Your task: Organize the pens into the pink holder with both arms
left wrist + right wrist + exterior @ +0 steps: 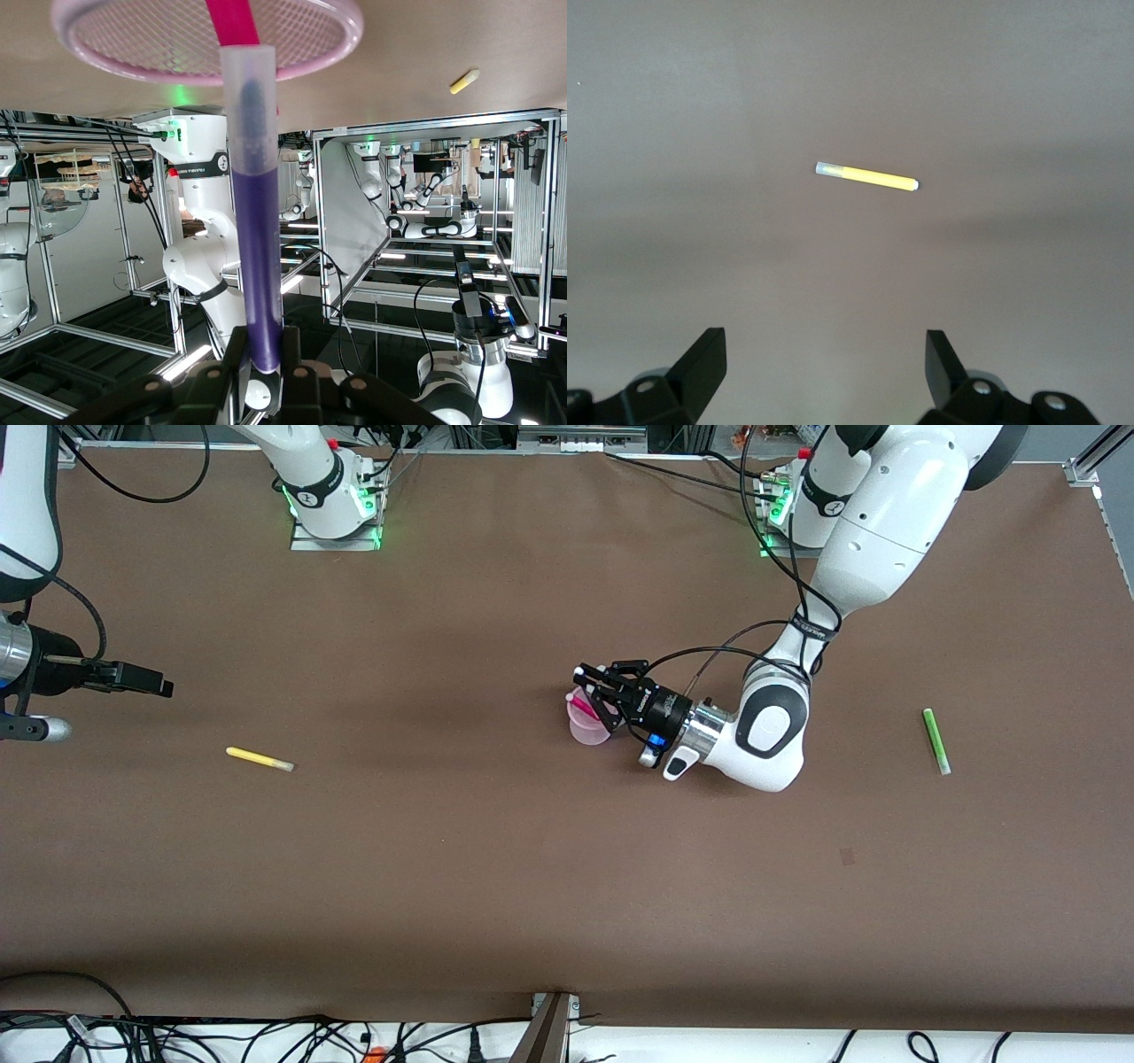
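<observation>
The pink holder (589,729) stands near the table's middle with the magenta pen (582,705) in it. My left gripper (592,684) lies level beside the holder's rim, shut on the dark purple pen (257,266). The pen's pale end reaches the holder's rim (133,62), next to the magenta pen (232,22). My right gripper (133,677) hangs open and empty over the right arm's end of the table. The yellow pen (259,759) lies flat on the table a little away from it and shows ahead of the open fingers in the right wrist view (866,177). The lime green pen (935,740) lies toward the left arm's end.
The brown table top (496,868) is bare around the pens. Both arm bases stand along the edge farthest from the front camera. Cables (266,1036) run along the nearest edge. The yellow pen also shows small in the left wrist view (464,81).
</observation>
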